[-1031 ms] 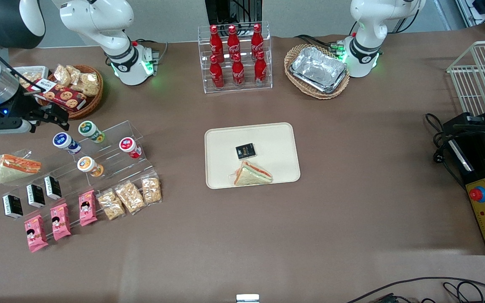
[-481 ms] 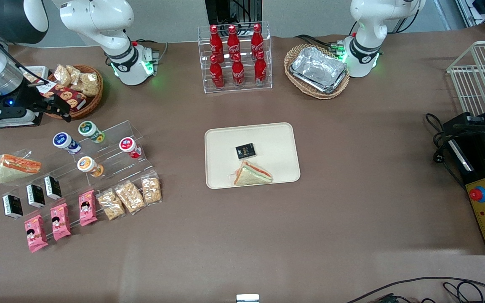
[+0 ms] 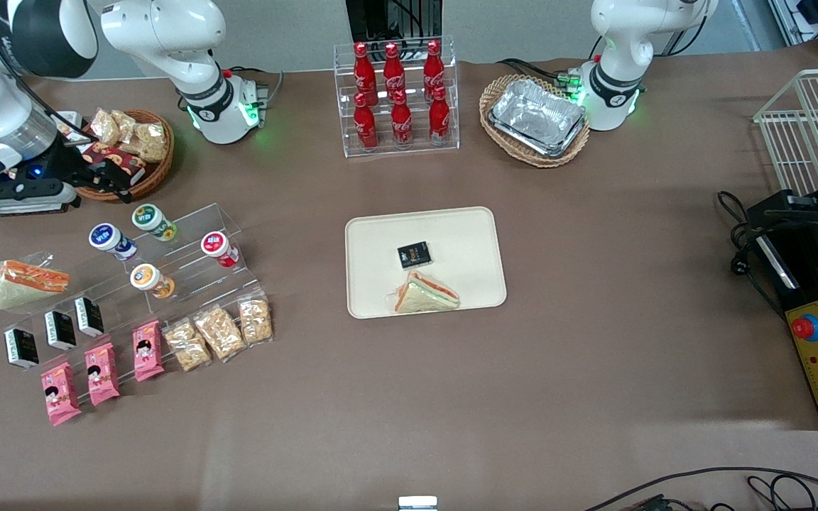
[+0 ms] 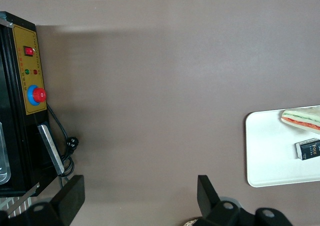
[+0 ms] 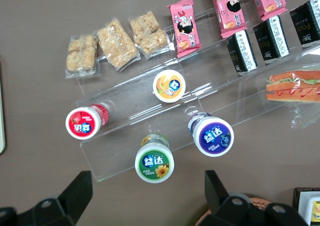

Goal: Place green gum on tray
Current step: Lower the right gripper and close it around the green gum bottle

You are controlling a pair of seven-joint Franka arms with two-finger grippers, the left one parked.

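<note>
Hovering gripper (image 5: pixel 145 198) | fingers (image 5: pixel 80 191) spread | green gum (image 5: pixel 154 161) between

Front view: set high, angled down over the whole table (image 3: pixel 593 369), both arm bases at its upper edge. Right wrist view: looking straight down from close above the clear stepped shelf (image 5: pixel 150 111), gripper (image 5: pixel 145 193) fingers spread wide framing the green gum (image 5: pixel 154 161), seen also from the front (image 3: pixel 153 221). Left wrist view: looking straight down over bare table near the control box (image 4: pixel 30 86), catching one end of the tray (image 4: pixel 260 156), shared with the front view (image 3: pixel 373 248).
</note>
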